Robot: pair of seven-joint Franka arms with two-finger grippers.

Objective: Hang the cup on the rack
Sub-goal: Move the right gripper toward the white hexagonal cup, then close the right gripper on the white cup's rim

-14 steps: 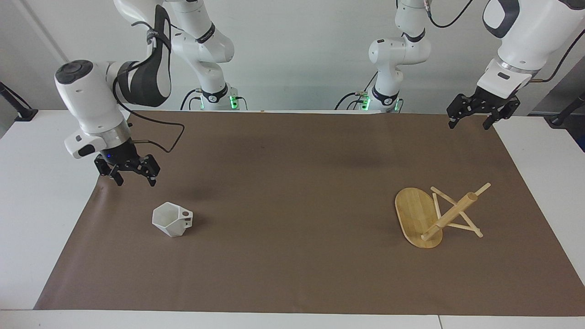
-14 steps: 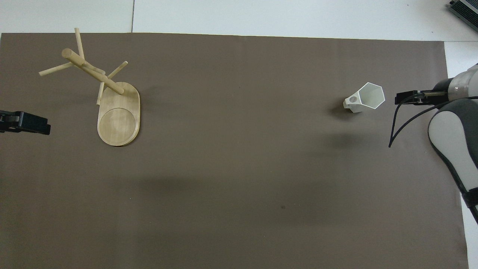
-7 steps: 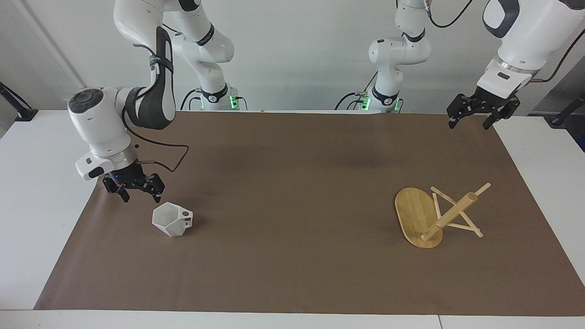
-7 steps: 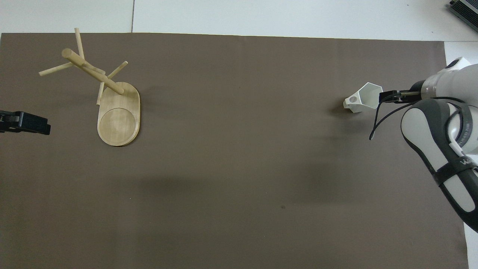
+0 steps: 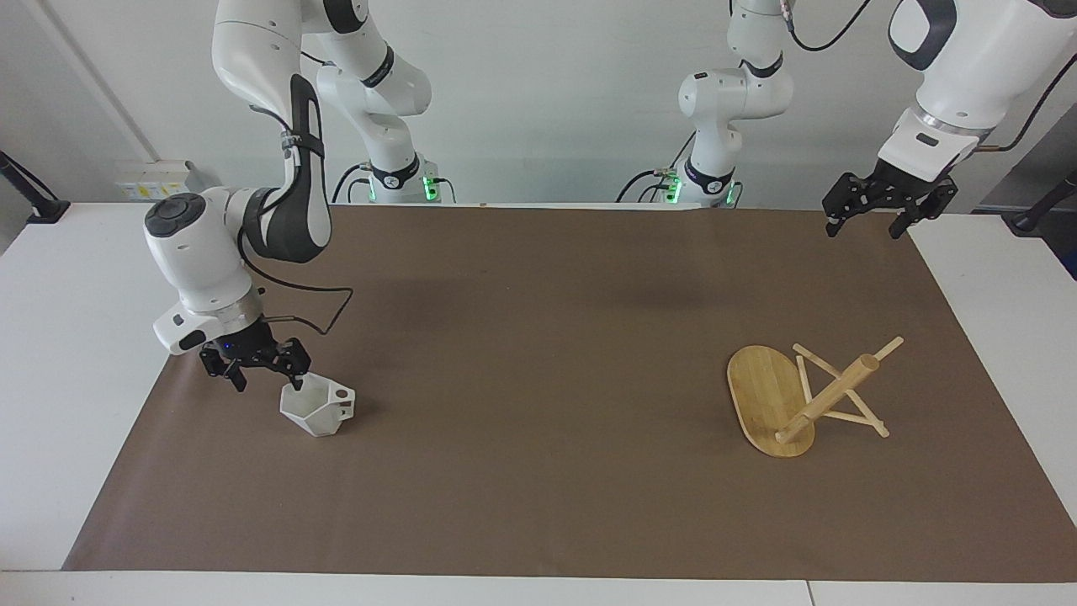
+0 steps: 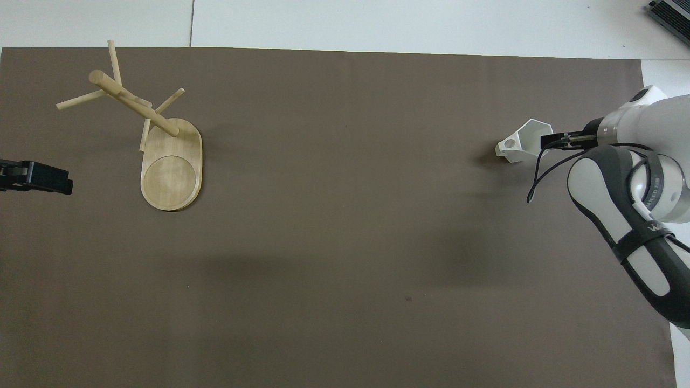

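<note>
With the right hand [image 5: 263, 376] spread at the white faceted cup's [image 5: 315, 406] rim, tipping is risked if one finger strikes the wall; the left hand [image 5: 875, 212], also spread, waits.

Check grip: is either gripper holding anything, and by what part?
Nothing held. Right gripper is open at the white cup's rim, not closed on it. Left gripper waits open, away from the bamboo rack.
</note>
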